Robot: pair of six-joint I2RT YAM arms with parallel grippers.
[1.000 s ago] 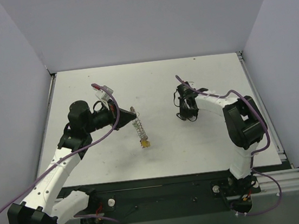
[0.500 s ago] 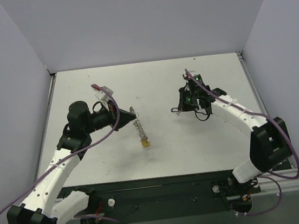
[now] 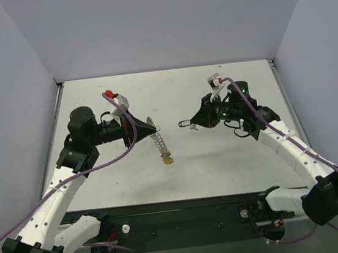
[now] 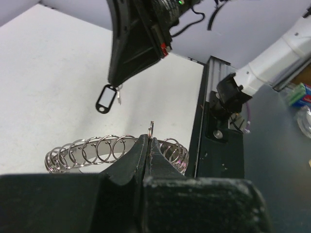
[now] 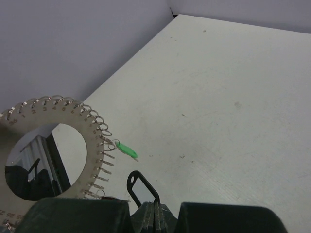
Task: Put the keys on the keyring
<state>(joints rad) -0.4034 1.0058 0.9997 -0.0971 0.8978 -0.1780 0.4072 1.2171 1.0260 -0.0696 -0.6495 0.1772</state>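
The keyring (image 3: 157, 141) hangs below my left gripper (image 3: 155, 129), whose jaws are shut on its top edge. A yellowish key (image 3: 168, 159) dangles at its lower end. My right gripper (image 3: 194, 123) is in the air a short way to the right, shut on a black key (image 3: 184, 123) that points at the ring. In the left wrist view the coil loops of the keyring (image 4: 112, 148) spread behind my left gripper (image 4: 149, 141), and the black key (image 4: 106, 98) hangs just above them. The right wrist view shows the keyring (image 5: 95, 141) with a green key (image 5: 126, 150) on it and the black key (image 5: 141, 187) close by.
A black rail (image 3: 185, 208) runs along the table's near edge between the arm bases. Grey walls close off the left, back and right. The right arm's base (image 4: 233, 92) shows beyond the table edge in the left wrist view.
My right arm has risen from the table and swung left, carrying the black key close to the keyring. My left gripper has shifted slightly right with the ring.
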